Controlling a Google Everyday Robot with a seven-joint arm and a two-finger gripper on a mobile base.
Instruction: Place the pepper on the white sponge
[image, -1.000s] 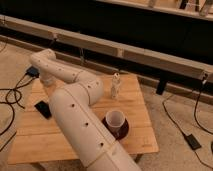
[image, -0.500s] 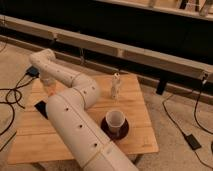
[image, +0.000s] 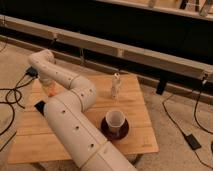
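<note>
My gripper (image: 48, 82) points down over the left part of the wooden table (image: 135, 135), at the end of the white arm that bends in from the lower middle. Right under it shows a small orange patch, the pepper (image: 50, 91), low at the table top. I cannot tell whether the gripper still touches it. The white sponge is hidden by the gripper and the arm.
A black flat object (image: 39, 106) lies just beside the forearm on the left. A white cup (image: 115, 120) stands on a dark saucer (image: 106, 131) at mid table, a small pale bottle (image: 116, 85) behind it. Cables (image: 10, 97) run over the floor on both sides.
The arm's elbow has shifted slightly to the left while the wrist stays over the same spot at the table's left. Cup and bottle have not moved.
</note>
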